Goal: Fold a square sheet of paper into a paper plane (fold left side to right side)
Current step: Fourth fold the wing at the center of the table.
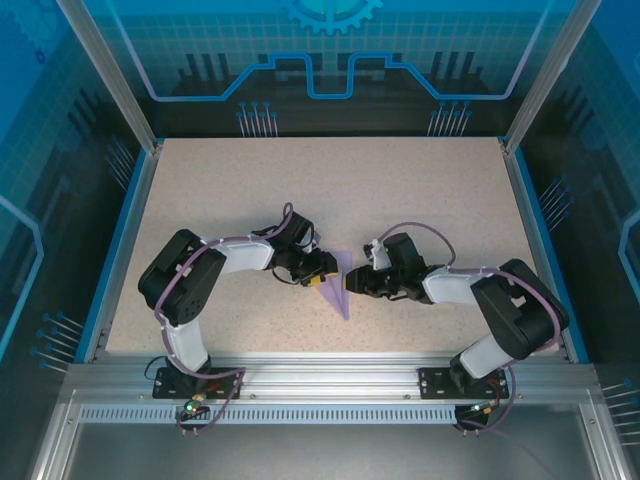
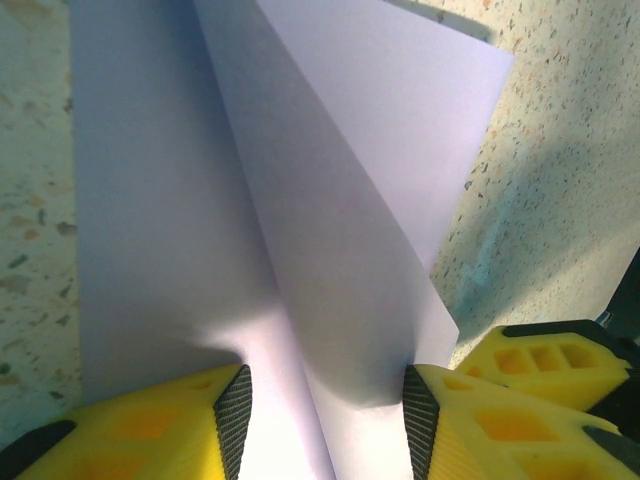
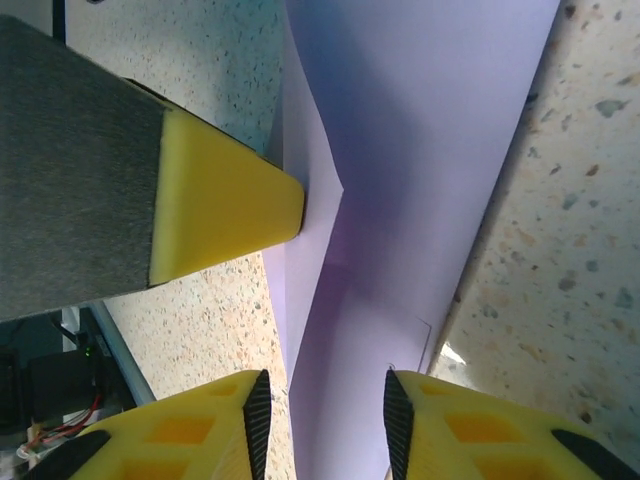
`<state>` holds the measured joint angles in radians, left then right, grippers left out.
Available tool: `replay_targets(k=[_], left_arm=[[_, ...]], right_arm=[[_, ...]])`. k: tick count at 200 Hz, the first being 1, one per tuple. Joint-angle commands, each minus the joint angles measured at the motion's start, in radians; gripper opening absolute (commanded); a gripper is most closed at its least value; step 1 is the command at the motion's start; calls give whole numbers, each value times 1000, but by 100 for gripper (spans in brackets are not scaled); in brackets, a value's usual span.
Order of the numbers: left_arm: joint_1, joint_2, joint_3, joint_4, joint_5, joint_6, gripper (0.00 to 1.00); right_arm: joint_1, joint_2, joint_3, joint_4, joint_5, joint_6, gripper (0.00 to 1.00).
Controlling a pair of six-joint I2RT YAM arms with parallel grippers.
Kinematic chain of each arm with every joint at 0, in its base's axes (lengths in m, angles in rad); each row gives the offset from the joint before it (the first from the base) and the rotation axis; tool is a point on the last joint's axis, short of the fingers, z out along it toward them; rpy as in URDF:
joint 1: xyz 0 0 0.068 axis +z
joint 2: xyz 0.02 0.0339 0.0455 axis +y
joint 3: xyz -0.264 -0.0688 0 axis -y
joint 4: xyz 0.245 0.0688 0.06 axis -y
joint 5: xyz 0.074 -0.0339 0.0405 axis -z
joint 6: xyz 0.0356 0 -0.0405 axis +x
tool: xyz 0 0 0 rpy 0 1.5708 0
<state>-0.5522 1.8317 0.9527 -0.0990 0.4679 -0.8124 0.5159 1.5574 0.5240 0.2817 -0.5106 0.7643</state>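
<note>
The lavender paper [image 1: 343, 283] lies mid-table, folded into a slim shape whose point faces the near edge. My left gripper [image 1: 322, 281] reaches it from the left and my right gripper [image 1: 352, 284] from the right, tips almost meeting over it. In the left wrist view the paper [image 2: 330, 200] shows a long crease with one flap raised, and the left gripper [image 2: 325, 425] stands open astride it. In the right wrist view the right gripper [image 3: 322, 425] is open over the paper [image 3: 420, 150]. A left finger [image 3: 225, 205] rests at the paper's edge.
The speckled beige tabletop [image 1: 330, 190] spreads wide behind the paper. Blue rails [image 1: 118, 250] border its left and right sides. An aluminium frame [image 1: 330, 375] with both arm bases runs along the near edge.
</note>
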Motion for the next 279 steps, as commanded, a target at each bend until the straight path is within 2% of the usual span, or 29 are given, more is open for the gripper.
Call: replay_targets(k=[1, 53, 108, 122, 210, 279], left_arm=[[-10, 31, 4, -38, -24, -1, 48], [-10, 35, 8, -39, -20, 1, 48], [-11, 33, 9, -43, -21, 4, 48], [-11, 31, 9, -44, -19, 4, 48], [-11, 27, 14, -53, -19, 8, 50], [-12, 29, 12, -53, -17, 10, 50]], right_arm=[[1, 36, 32, 81, -53, 29, 36], [10, 92, 66, 78, -57, 30, 30], [12, 97, 86, -4, -21, -9, 9], [13, 98, 92, -51, -3, -25, 6], [11, 104, 123, -167, 83, -78, 5], [13, 115, 135, -197, 101, -94, 6]])
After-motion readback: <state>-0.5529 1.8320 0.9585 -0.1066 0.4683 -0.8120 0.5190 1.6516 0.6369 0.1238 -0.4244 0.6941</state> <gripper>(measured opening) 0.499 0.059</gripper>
